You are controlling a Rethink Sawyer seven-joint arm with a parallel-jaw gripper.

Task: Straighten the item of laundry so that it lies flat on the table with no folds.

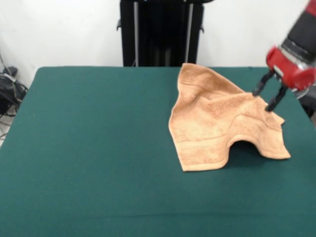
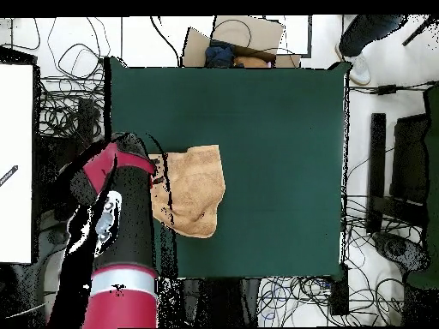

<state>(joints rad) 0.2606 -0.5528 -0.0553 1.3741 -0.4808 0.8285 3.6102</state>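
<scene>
The orange-tan towel [image 1: 217, 118] lies on the right half of the green table [image 1: 98, 148], rumpled, with a raised arch along its near edge and its right corner lifted. My gripper [image 1: 267, 97] comes in from the upper right, its two dark fingers spread apart, just above and touching the towel's right edge. It holds nothing. In the overhead view the towel [image 2: 195, 188] lies near the table's [image 2: 274, 154] left side, and the red arm [image 2: 116, 223] hides its left edge and the gripper.
The black robot pedestal [image 1: 160, 32] stands behind the table's far edge. Cables [image 1: 10, 89] lie on the floor at the left. In the overhead view a cardboard box [image 2: 236, 43] sits past the table's top edge.
</scene>
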